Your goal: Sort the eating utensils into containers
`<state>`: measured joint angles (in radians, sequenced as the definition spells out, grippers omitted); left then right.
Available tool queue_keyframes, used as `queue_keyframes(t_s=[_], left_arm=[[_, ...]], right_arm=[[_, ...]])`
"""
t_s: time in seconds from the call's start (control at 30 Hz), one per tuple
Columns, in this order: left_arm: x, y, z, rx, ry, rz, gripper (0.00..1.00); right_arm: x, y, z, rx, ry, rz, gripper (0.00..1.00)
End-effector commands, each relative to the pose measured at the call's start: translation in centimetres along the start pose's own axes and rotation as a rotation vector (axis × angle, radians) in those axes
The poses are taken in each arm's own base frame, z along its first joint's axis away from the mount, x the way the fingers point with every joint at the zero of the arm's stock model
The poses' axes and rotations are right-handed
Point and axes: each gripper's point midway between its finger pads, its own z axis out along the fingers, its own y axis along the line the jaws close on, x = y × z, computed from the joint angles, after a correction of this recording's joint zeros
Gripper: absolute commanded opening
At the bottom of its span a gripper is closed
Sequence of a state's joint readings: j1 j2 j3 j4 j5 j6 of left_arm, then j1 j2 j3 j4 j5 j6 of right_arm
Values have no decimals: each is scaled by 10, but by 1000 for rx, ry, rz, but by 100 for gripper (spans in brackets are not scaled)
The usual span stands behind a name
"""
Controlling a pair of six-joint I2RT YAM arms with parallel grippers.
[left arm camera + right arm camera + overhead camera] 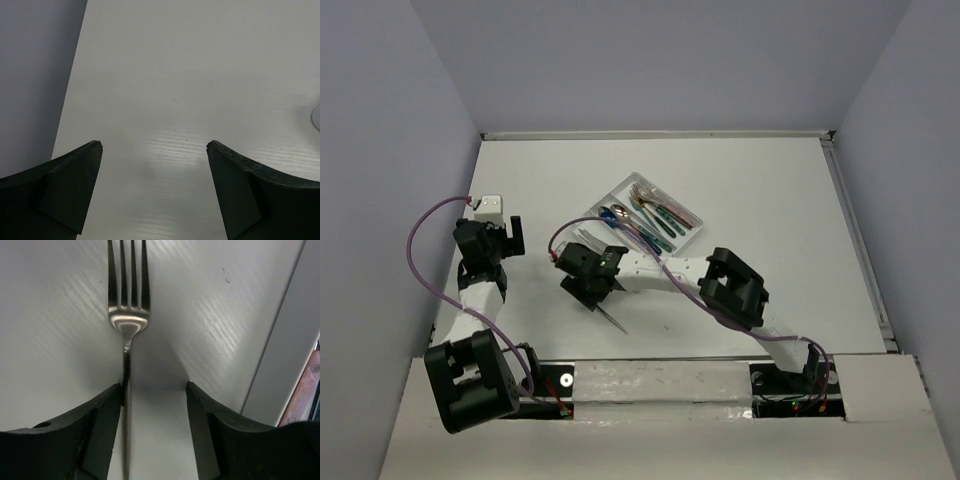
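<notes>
Right claw [154,387] was part open around the fork [128,315], handle hugging one side, nothing gripped. I'd centre first, then squeeze. Left claw [155,147] gaped empty.

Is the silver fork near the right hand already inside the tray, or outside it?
Outside. The fork lies on the table, within the open right hand; the tray is apart.

Silver fork [128,315] on the desk [60,340], tines toward frame top. White tray [688,236] sits diagonal mid-frame, holding a blue spoon [609,213] and teal-handled pieces [665,218].
</notes>
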<state>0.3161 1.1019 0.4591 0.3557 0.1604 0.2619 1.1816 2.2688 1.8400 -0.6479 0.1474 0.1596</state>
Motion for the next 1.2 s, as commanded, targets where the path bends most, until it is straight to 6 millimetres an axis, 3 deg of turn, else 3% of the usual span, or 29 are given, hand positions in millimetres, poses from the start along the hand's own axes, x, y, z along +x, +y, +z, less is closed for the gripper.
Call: queue_keyframes(t_s=[0.0, 0.1, 0.13, 0.23, 0.27, 0.37, 0.43, 0.6, 0.7, 0.77, 0.8, 0.87, 0.93, 0.97, 1.07, 1.1, 1.17], left_arm=[[-27, 6, -2, -16, -84, 23, 99], [-27, 7, -2, -16, -84, 24, 99], [-28, 6, -2, -15, -86, 24, 99], [-27, 7, -2, -17, -86, 23, 99], [-27, 6, -2, -16, -84, 23, 99], [-26, 6, -2, -16, -83, 23, 99], [-28, 7, -2, -17, -87, 23, 99], [-27, 6, -2, -16, -84, 23, 99], [-27, 6, -2, -16, -84, 23, 99], [-27, 7, -2, -17, -86, 23, 99], [-27, 7, -2, -17, -86, 23, 99], [-28, 7, -2, -17, -87, 23, 99], [-27, 7, -2, -17, -86, 25, 99], [-27, 7, -2, -18, -84, 23, 99], [-27, 7, -2, -18, -84, 23, 99], [-27, 6, -2, -16, -84, 24, 99], [-26, 7, -2, -17, -81, 22, 99]], right_arm=[[1, 4, -1, 27, 23, 40, 37], [3, 4, 2, 39, 45, 56, 4], [4, 4, 3, 40, 50, 57, 4], [6, 4, 5, 43, 70, 58, 18], [6, 4, 6, 44, 75, 57, 18], [5, 5, 7, 47, 85, 58, 2], [4, 4, 5, 52, 81, 60, 0], [-30, 8, -20, 0, -59, 31, 0], [-82, 15, -75, -77, -257, 0, 0], [-102, 12, -96, -73, -334, -37, 0], [-117, 3, -114, -67, -384, -34, 0], [-131, -10, -128, -62, -426, -38, 0], [-142, -36, -139, -15, -458, -40, 0], [-145, -70, -143, 53, -465, -59, 0], [-140, -143, -141, 193, -440, -30, 0], [-134, -187, -138, 248, -418, -17, 0], [-125, -224, -129, 307, -385, -46, 0]])
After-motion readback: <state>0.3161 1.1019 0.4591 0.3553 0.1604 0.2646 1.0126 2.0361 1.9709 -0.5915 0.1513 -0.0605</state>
